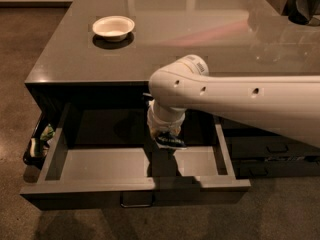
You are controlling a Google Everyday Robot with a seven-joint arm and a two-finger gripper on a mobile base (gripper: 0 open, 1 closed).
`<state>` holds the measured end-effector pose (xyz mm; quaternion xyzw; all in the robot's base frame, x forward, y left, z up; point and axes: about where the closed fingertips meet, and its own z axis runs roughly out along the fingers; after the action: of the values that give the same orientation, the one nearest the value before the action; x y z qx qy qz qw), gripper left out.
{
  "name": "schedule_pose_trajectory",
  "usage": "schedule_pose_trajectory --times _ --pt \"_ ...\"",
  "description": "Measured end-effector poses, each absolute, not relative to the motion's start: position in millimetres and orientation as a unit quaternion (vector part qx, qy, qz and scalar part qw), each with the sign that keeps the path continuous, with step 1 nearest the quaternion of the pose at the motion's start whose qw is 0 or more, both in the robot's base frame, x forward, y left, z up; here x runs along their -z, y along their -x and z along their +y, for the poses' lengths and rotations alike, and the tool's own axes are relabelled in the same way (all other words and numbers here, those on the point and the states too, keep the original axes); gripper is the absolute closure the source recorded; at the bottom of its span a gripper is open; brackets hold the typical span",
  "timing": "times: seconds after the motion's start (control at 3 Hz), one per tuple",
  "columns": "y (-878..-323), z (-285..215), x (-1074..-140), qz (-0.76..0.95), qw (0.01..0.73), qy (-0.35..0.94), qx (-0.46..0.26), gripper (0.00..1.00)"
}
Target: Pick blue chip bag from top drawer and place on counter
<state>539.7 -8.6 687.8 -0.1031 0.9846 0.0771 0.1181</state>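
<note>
The top drawer [100,165] is pulled wide open below the counter [200,44], and its light grey floor shows. My white arm reaches in from the right, and the gripper [165,133] points down inside the drawer, right of its middle. It is shut on the blue chip bag [171,141], a small dark crinkled bag that hangs from it a little above the drawer floor. The wrist hides most of the fingers.
A white bowl [113,26] stands on the counter at the back left. Green-and-black packaging [39,140] sits in a side holder left of the drawer. Narrower dark drawers [272,149] lie to the right. The drawer front has a small metal handle [136,200].
</note>
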Motion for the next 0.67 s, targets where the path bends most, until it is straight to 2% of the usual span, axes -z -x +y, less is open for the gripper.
schedule_pose_trajectory --times 0.67 --pt "-550 -46 -727 0.987 0.118 0.090 -0.058 1.00"
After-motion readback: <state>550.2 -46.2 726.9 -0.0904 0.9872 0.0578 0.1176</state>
